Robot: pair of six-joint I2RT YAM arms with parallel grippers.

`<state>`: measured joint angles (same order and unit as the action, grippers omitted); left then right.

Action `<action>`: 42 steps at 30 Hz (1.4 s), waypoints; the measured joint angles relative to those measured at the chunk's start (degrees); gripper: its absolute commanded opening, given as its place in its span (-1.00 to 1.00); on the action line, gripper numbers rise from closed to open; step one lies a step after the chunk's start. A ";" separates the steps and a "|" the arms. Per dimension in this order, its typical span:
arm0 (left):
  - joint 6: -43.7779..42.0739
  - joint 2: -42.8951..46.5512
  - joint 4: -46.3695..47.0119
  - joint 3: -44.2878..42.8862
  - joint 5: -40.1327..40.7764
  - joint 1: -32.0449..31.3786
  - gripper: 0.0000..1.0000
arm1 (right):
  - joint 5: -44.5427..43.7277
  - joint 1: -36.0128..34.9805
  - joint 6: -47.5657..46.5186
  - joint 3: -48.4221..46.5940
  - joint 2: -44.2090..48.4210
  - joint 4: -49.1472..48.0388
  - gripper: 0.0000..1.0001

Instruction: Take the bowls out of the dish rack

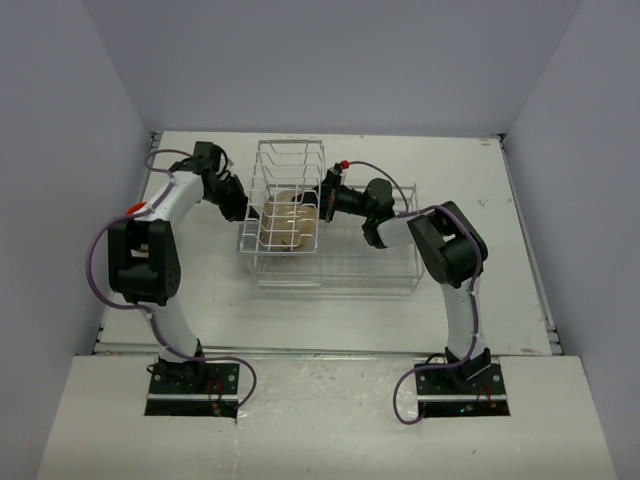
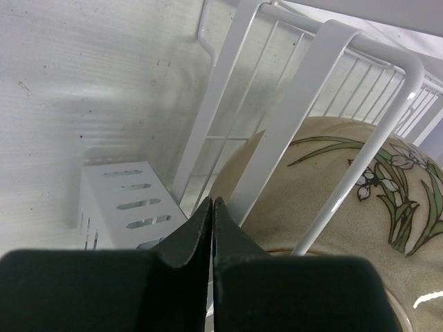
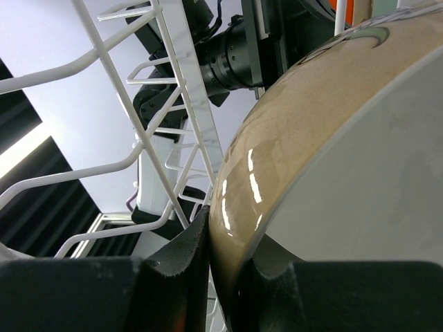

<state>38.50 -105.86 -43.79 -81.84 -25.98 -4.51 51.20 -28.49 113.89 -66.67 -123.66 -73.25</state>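
The larger tan bowl [image 1: 290,222] with dark plant markings stands inside the taller section of the white wire dish rack [image 1: 290,160]. My right gripper [image 1: 327,196] is shut on the bowl's rim [image 3: 277,159], one finger outside and one inside. My left gripper [image 1: 240,208] is shut and empty, its tips [image 2: 212,202] against the rack's left wires, just outside the bowl [image 2: 332,180]. The other bowls are out of view.
The rack's lower open basket [image 1: 370,262] extends to the right, under my right arm. A white slotted holder [image 2: 124,200] hangs on the rack's left side near my left fingers. The enclosure walls stand close on the left, right and back.
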 measured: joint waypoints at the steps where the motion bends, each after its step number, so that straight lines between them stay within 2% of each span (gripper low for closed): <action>1: 0.00 0.00 0.02 0.00 -0.02 0.00 -1.00 | 0.24 0.00 0.07 -0.28 0.02 0.28 -1.00; 16: 0.02 0.00 0.11 0.00 -0.96 0.15 -1.00 | 5.35 0.59 -4.98 -2.75 1.03 5.11 -1.00; 42: 0.07 0.02 1.09 0.48 -2.19 0.66 -1.00 | 5.35 1.14 -3.74 -4.50 1.03 6.67 -1.00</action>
<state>38.57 -105.84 -42.70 -81.36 -28.16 -3.86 56.55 -27.35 110.15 -71.18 -122.63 -66.59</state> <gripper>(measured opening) 0.001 0.186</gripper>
